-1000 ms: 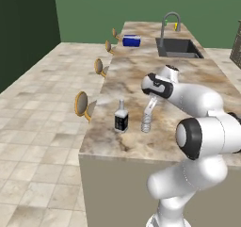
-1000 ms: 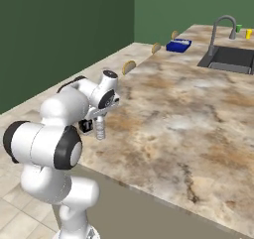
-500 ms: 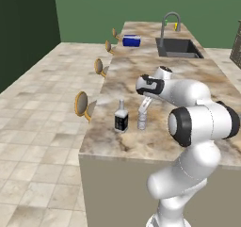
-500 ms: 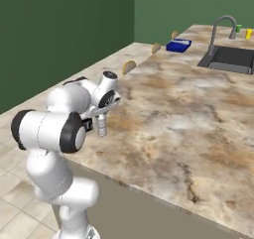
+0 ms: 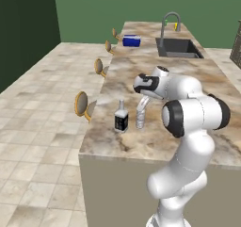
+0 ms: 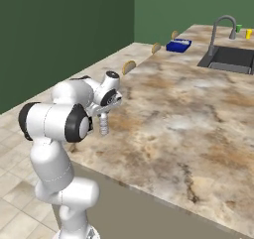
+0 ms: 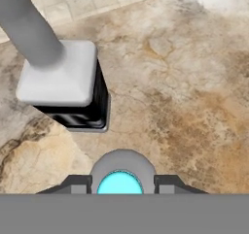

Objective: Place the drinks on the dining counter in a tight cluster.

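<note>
In the left base view, the small clear water bottle [image 5: 140,118] is seen standing upright on the dining counter [image 5: 188,77], close to the near edge on the stool side, with the gripper [image 5: 143,105] brought down over its upper part. Just beside it, towards the stools, the small whitish black-labelled bottle [image 5: 121,117] stands upright; whether the two bottles touch cannot be told. A blue box [image 5: 131,41] lies far along the counter, near the sink [image 5: 179,47] and the curved faucet [image 5: 170,23], and round stools [image 5: 83,104] are lined along the side. In the right base view, the gripper [image 6: 105,115] is shown pinching the water bottle [image 6: 104,126] near its top, the bottle's base at the marbled top [image 6: 198,119]. In the hand view, the blue cap [image 7: 119,183] is seen from above between the two finger tips [image 7: 80,184], which are pressed in on either side of it, while the black-labelled bottle [image 7: 66,82] stands close by on the stone.
</note>
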Motion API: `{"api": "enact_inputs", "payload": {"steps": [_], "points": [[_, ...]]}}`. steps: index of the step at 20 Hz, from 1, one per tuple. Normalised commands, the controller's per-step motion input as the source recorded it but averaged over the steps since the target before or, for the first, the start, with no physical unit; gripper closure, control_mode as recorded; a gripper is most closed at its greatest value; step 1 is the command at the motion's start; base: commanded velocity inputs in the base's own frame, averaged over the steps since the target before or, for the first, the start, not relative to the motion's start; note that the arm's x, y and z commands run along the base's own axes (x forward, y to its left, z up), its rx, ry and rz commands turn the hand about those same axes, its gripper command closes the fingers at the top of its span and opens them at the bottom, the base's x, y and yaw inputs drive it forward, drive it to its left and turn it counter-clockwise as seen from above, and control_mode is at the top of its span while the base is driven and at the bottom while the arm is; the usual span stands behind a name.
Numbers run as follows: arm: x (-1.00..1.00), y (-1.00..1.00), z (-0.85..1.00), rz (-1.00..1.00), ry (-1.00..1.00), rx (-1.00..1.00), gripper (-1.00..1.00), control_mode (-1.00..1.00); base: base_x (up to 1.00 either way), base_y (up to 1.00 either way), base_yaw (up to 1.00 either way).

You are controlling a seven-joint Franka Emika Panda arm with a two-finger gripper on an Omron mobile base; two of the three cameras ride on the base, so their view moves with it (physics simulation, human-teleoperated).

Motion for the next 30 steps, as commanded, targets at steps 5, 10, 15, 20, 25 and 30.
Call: {"api": "enact_inputs", "payload": {"steps": [5, 10, 15, 20, 25, 30], "points": [[0.00, 0.01, -0.22, 0.00, 0.02, 0.00, 1.00, -1.00, 0.00, 0.00, 0.00], [0.00, 0.04, -0.18, 0.00, 0.01, 0.00, 1.00, -1.00, 0.00, 0.00, 0.00], [0.00, 0.02, -0.04, 0.00, 0.00, 0.00, 1.00, -1.00, 0.00, 0.00, 0.00], [0.00, 0.00, 0.00, 0.00, 0.00, 0.00, 1.00, -1.00, 0.00, 0.00, 0.00], [0.00, 0.00, 0.00, 0.00, 0.00, 0.00, -1.00, -1.00, 0.00, 0.00, 0.00], [0.00, 0.00, 0.00, 0.00, 0.02, 0.00, -1.00, -1.00, 0.00, 0.00, 0.00]]}}
